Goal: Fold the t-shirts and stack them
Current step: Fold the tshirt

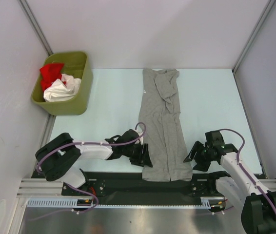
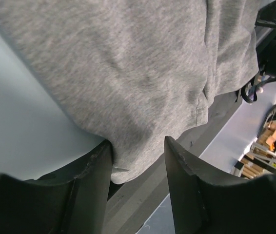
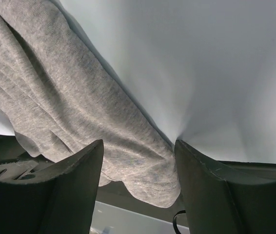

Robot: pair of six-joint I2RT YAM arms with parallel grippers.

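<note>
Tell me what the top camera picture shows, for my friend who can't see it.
A grey shirt, folded into a long strip, lies down the middle of a pale table. The left gripper and right gripper sit at its near corners. A green bin far left holds a red shirt and a white shirt.

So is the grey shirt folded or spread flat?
Partly folded: the grey shirt lies in a long narrow strip with layers overlapping.

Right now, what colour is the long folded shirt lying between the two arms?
The cotton t-shirt is mottled heather grey, best seen in the left wrist view.
</note>
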